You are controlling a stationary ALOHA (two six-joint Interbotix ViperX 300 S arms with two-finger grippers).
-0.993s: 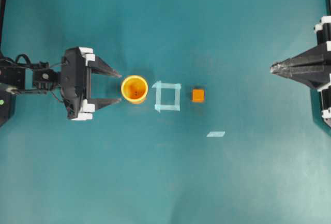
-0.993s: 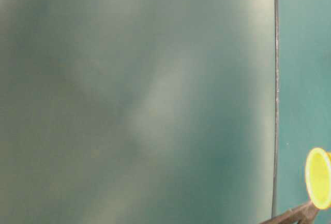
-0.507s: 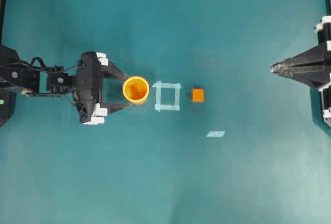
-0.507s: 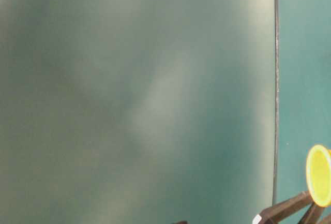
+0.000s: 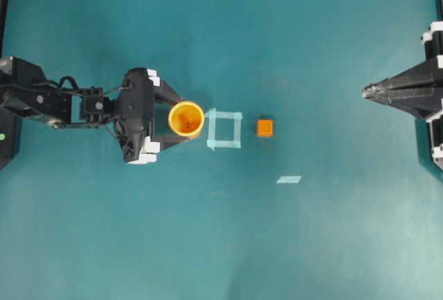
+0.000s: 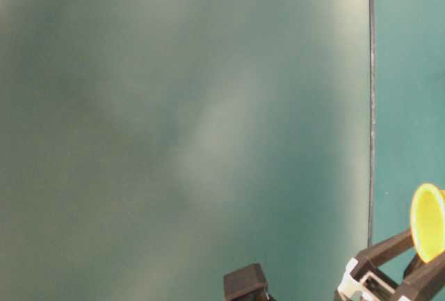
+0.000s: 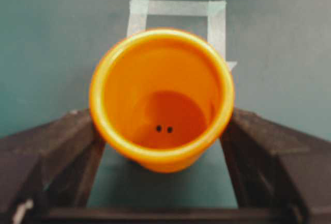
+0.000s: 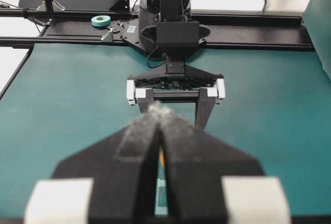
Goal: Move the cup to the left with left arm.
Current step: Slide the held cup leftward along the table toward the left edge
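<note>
While the left gripper [image 5: 181, 119] sits with its jaws spread wide on either side of the cup [image 5: 186, 119], nothing's pinching it yet. The cup stands upright just left of the tape square [image 5: 224, 129], and the orange cube [image 5: 264, 127] sits right of that square. The right gripper [image 5: 367, 92], far off right, is pressed together.

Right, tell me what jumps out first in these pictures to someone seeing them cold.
The bright orange cup left of centre, standing between the open fingers of the left gripper. Just to its right lie a pale tape square and a small orange cube. The right gripper waits shut at the far right edge.
</note>
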